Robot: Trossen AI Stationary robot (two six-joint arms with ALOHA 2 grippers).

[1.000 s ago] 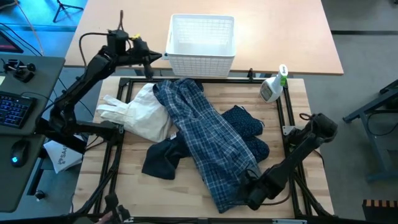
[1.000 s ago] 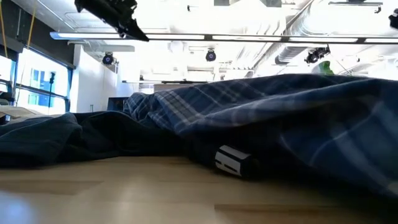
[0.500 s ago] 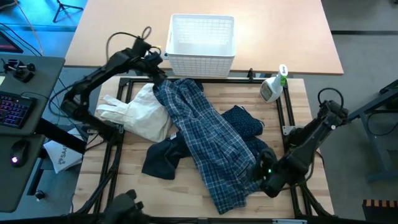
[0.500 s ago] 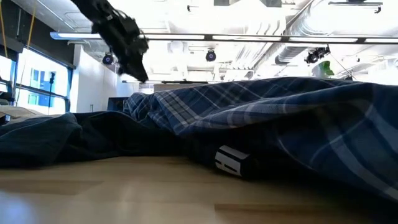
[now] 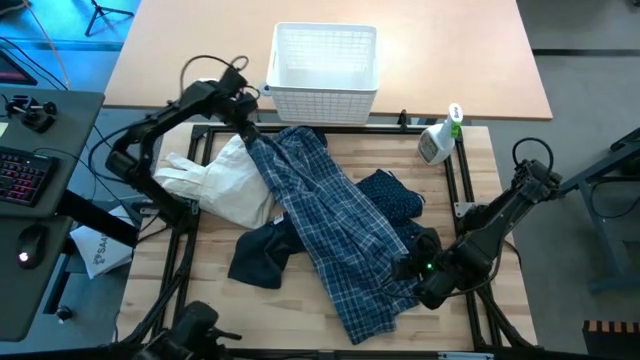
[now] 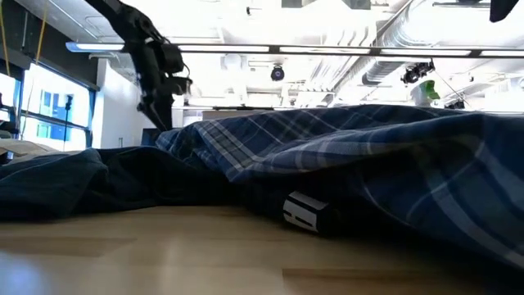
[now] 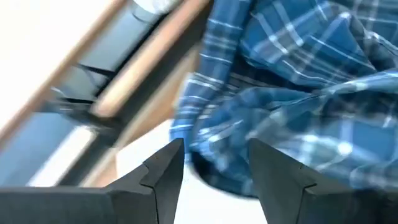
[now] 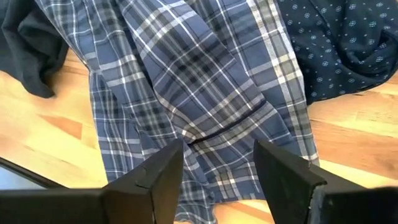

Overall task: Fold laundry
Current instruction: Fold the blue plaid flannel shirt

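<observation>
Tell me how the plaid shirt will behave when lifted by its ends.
The plaid shirt lies rumpled in soft folds, so it will likely sag limply between grip points. It overlaps the dotted navy shirt and may drag it along. Probably light.

readable text: none in any view
white bag (image 5: 98, 250), 8 o'clock off table edge: dark print, too small to read
tag on dark cloth under plaid shirt (image 6: 304, 213), low view centre: pale marks, illegible
spray bottle (image 5: 437, 140), 2 o'clock: label not legible
</observation>
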